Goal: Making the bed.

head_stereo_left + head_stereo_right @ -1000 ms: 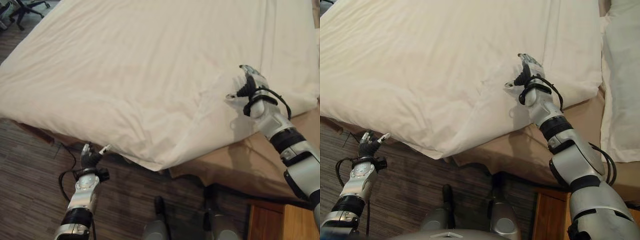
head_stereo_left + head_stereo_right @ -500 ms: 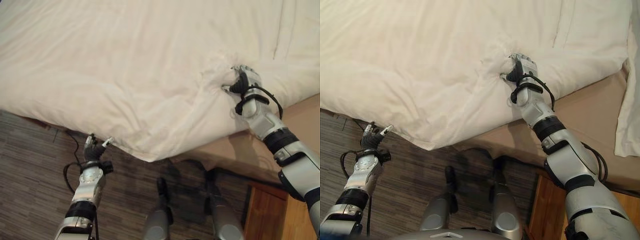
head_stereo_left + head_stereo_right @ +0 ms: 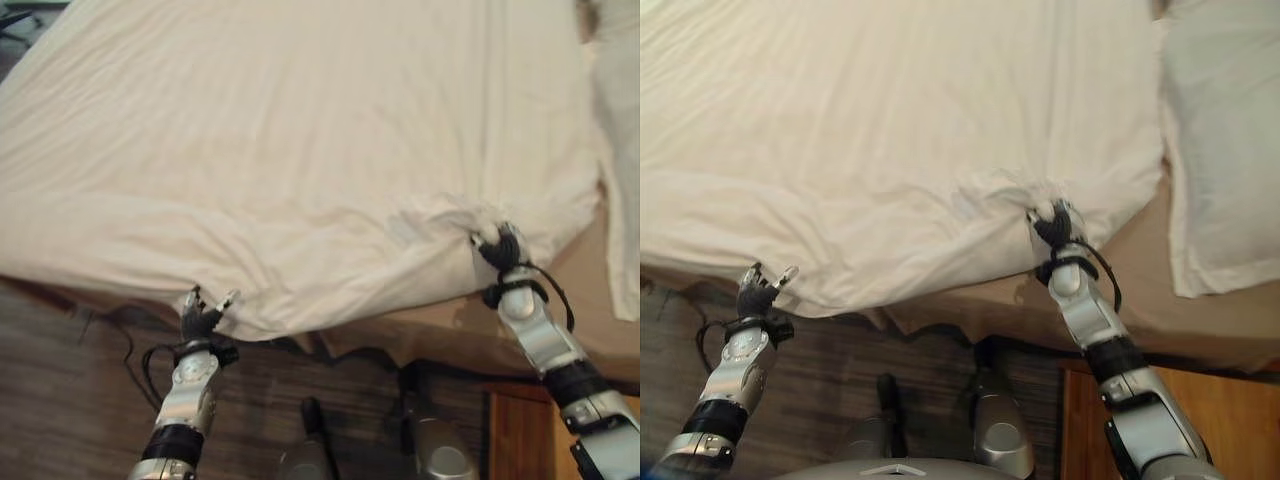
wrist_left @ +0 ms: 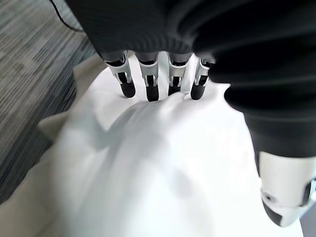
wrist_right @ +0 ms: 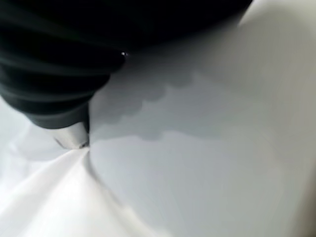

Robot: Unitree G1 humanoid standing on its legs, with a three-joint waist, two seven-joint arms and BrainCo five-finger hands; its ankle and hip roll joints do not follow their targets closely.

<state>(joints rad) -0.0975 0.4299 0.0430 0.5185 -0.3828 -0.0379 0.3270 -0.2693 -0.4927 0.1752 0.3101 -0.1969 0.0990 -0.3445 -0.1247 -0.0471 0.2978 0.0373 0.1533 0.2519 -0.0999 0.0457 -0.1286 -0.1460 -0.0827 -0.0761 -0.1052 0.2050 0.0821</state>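
Both hands are at the near hem of the white duvet [image 3: 300, 150], the landmark for everything else. The left hand's fingers [image 4: 148, 84] are straight and spread, their dark tips resting against the duvet's overhanging edge where the cloth dents under them, and the thumb [image 4: 284, 197] stands apart from them, gripping nothing. Seen from the head, the left hand [image 3: 203, 318] sits at the duvet's lowest drooping corner, just above the dark striped floor [image 3: 60, 400]. The right hand [image 3: 1055, 225] has its fingers curled into a bunched ridge of the duvet, with folds radiating out from the grasp; in its own wrist view the dark cover [image 5: 64, 59] hides the fingers and pale cloth lies close beneath it. The hold sits near the duvet's right corner, well apart from the left hand. The duvet is spread over most of the bed, its near hem hanging down past the mattress side. A tan sheet [image 3: 1140, 290] shows uncovered just beyond the duvet's right corner. A white pillow [image 3: 1220, 150] lies beside the duvet's right edge, on that sheet. A wooden cabinet [image 3: 1180, 400] stands below the sheet.
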